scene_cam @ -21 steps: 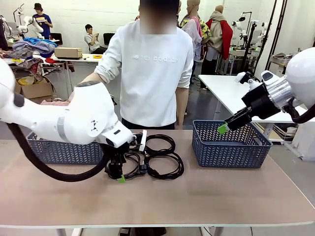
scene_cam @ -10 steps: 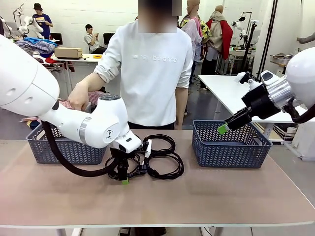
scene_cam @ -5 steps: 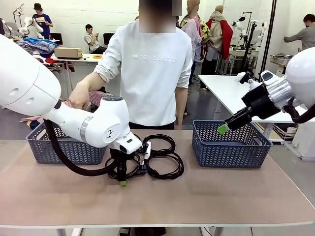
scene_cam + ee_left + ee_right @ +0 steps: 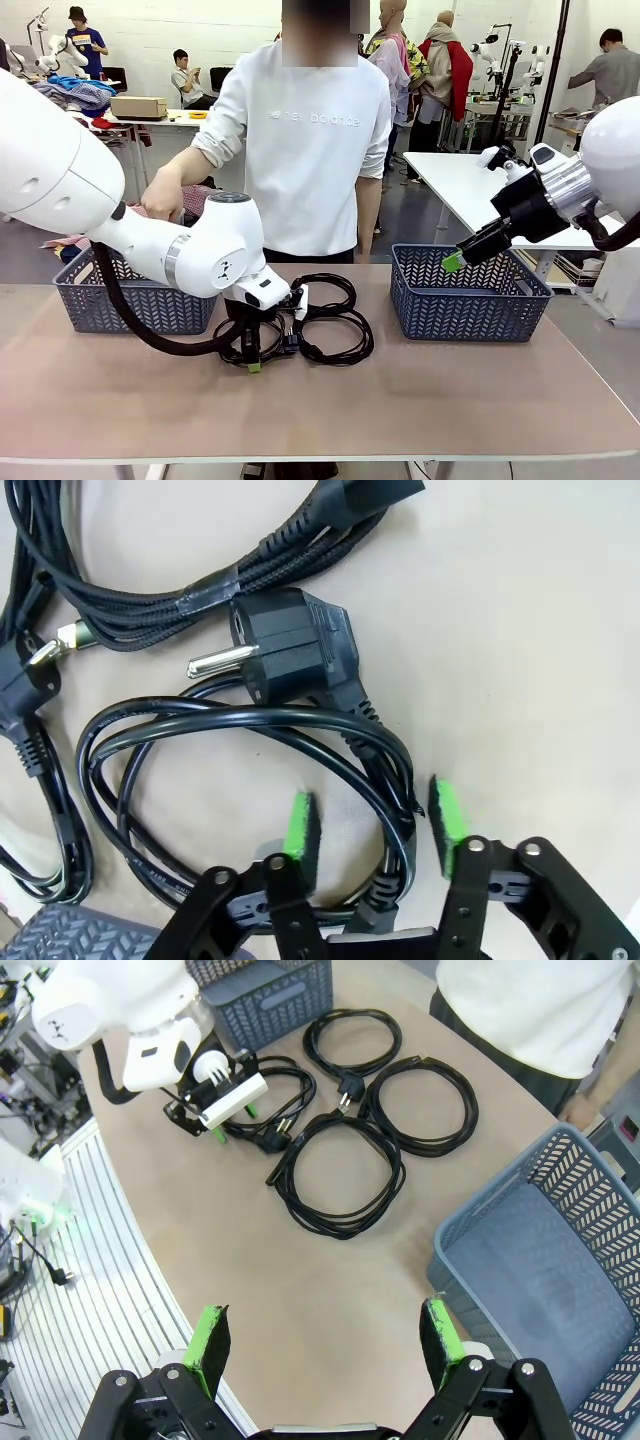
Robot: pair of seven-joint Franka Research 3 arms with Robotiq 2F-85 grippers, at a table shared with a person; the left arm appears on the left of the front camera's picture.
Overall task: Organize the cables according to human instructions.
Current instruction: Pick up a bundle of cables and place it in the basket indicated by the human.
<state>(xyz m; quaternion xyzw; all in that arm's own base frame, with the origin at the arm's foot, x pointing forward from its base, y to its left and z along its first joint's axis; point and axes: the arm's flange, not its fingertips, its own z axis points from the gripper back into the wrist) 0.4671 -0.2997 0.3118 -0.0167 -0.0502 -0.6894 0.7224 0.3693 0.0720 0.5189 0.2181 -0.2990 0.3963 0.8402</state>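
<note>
Loosely, left hand (image 4: 370, 795) half-open around smooth round black rubber cable coil (image 4: 250, 717), grip empty.

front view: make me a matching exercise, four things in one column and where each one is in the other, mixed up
1 cables
2 left basket
3 right basket
4 person's hand

A on the table, right side
B raised, off the table
C on the table, middle
D on the table, left side

Pairs: 1-C, 2-D, 3-A, 4-B
</note>
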